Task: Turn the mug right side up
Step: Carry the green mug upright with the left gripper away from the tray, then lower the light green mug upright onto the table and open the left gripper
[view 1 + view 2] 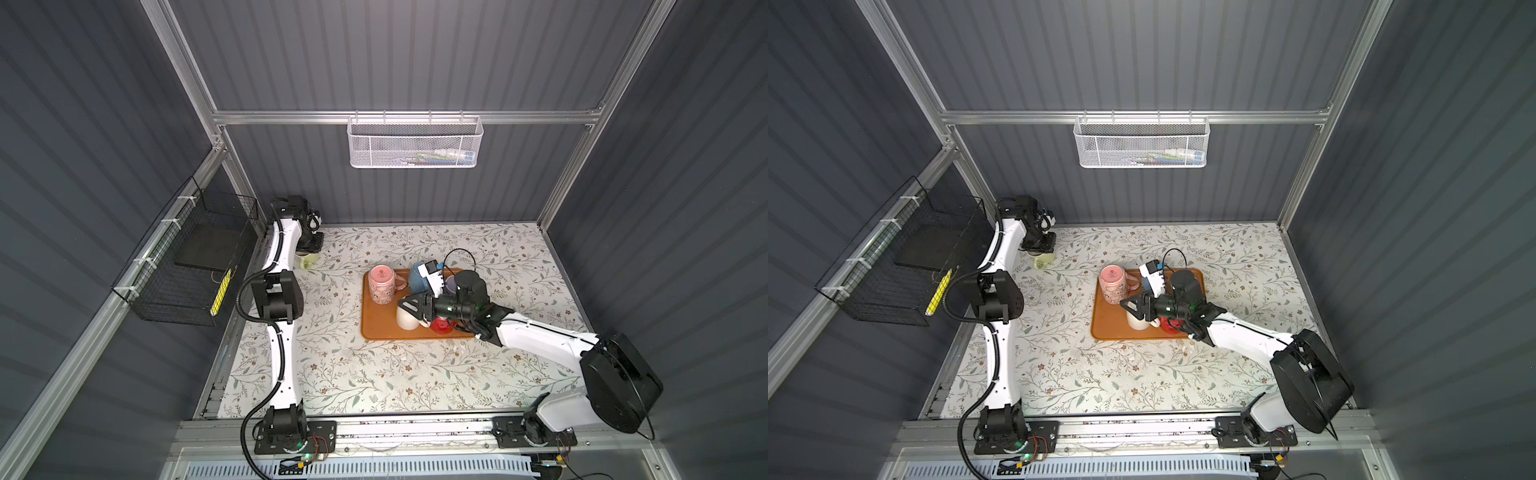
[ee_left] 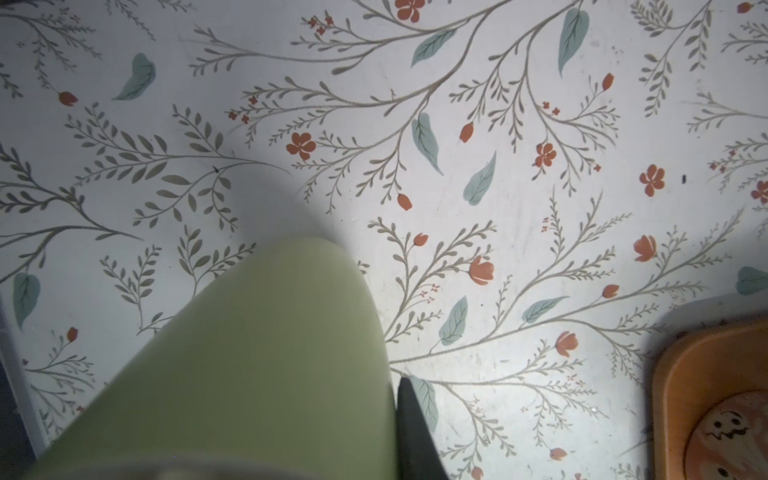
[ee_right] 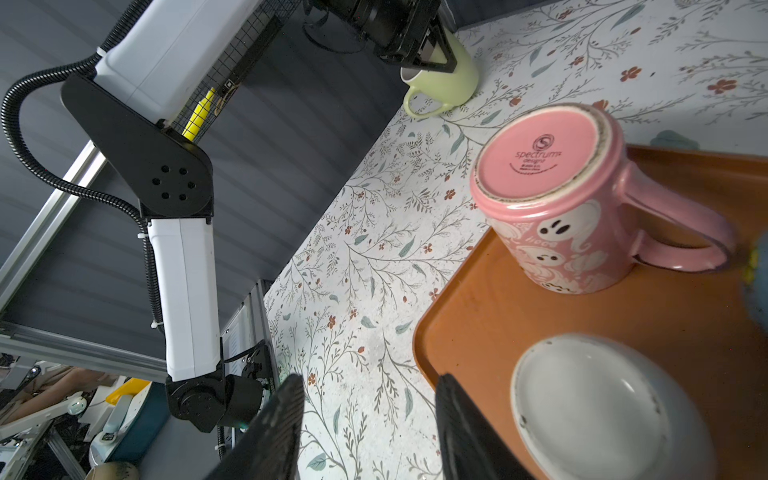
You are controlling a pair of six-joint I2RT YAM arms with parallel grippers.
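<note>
1. Your left gripper [image 3: 434, 54] is closed on the rim wall of the green mug [image 3: 453, 79]. The mug stands mouth-up on the table [image 1: 353, 374], well apart from the tray [image 1: 378, 328]. A rim pinch suits setting it down upright.
2. Your right gripper [image 3: 371, 379] has its jaws part-open and empty, above the white mug [image 3: 590, 399]. That mug sits base-up on the tray, and you appear lined up to take it next.
3. The pink mug [image 3: 552, 208] is also base-up on the tray, with neither gripper on it.

Pink mug [image 3: 557, 237], green mug [image 3: 455, 81] glossy ceramic; orange tray [image 3: 494, 320] smooth plastic; tabletop [image 3: 374, 266] matt.
</note>
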